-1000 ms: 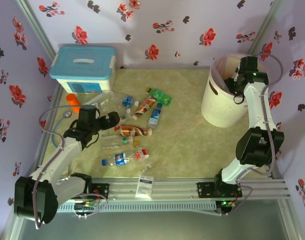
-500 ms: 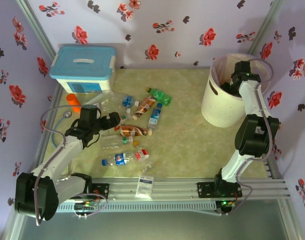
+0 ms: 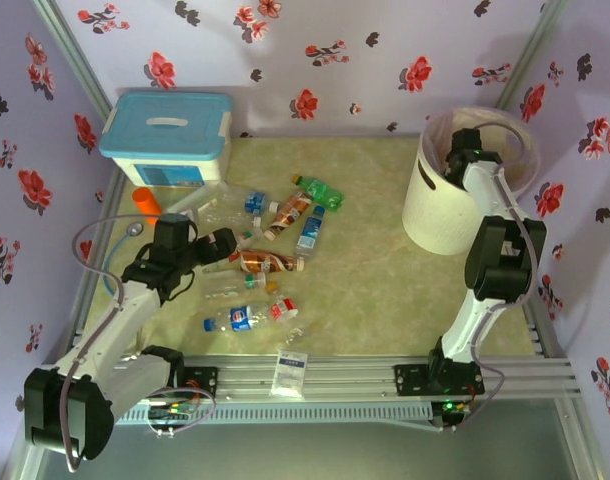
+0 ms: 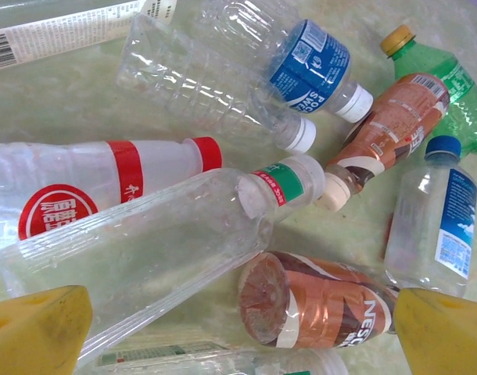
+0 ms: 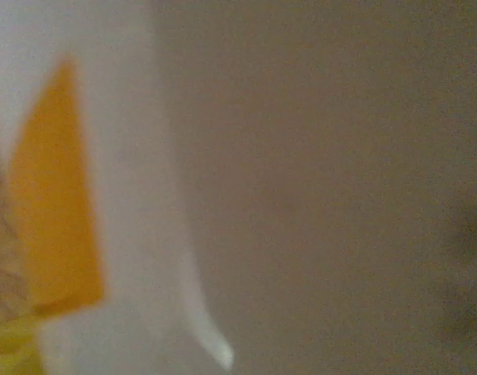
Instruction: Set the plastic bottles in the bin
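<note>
Wide shot from above: the pale green table (image 3: 385, 285) sits between flowered walls, and one tall white bin (image 3: 433, 215) stands at its far right corner, well apart from the clutter. The right arm folds over the rim with the right gripper (image 3: 457, 160) down in the bin's mouth, its fingers hidden from overhead by the wrist. Its own camera gives a blur of pale wall and one yellow finger (image 5: 55, 195) at the left, so I cannot tell whether those jaws are apart or holding anything. At the far left corner is one white box (image 3: 167, 135) with a light-blue lid. Left of centre, the plastic bottles (image 3: 270, 250) lie on their sides out on the table, roughly ten from above, too overlapped for a firm count. The left gripper (image 3: 223, 243) hangs at the pile's left edge. Its camera sorts them out, and I count ten: a white-labelled clear bottle, a blue-labelled bottle (image 4: 309, 62), a bare clear bottle (image 4: 199, 78), a red-banded bottle (image 4: 105, 183), a big clear bottle (image 4: 145, 266), a brown coffee bottle (image 4: 317, 301), a second brown bottle (image 4: 387, 129), a green bottle (image 4: 457, 94), a blue-capped bottle (image 4: 430, 226) and a sliver of another (image 4: 207, 359) at the bottom edge. The yellow fingertips (image 4: 39, 328) are spread wide, gripping nothing. Small stuff: one orange cylinder (image 3: 145, 203) just before the box, one white packet (image 3: 290, 372) on the near rail.
</note>
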